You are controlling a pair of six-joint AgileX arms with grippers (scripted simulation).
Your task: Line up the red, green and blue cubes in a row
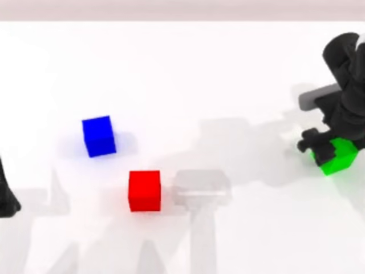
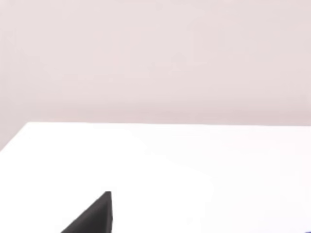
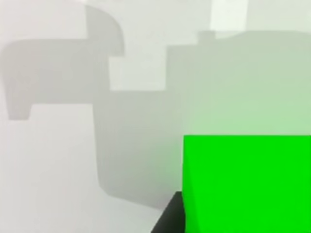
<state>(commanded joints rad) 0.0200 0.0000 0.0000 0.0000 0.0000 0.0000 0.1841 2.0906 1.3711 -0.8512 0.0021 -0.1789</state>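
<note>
Near the table's (image 1: 239, 68) right edge, the green cube (image 1: 341, 157) sits under the right gripper (image 1: 324, 149); finger state cannot be determined. Red cube (image 1: 144, 190) and blue cube (image 1: 98, 136) lie left of centre, apart. Left arm (image 1: 7, 197) is parked at the left edge.

Bright, even light. The white tabletop (image 1: 239, 68) is close to blown out. Soft grey arm shadows spread across it in the top view. The green cube (image 3: 248, 184) throws a green tint onto the surface nearby. Edges look soft throughout.
</note>
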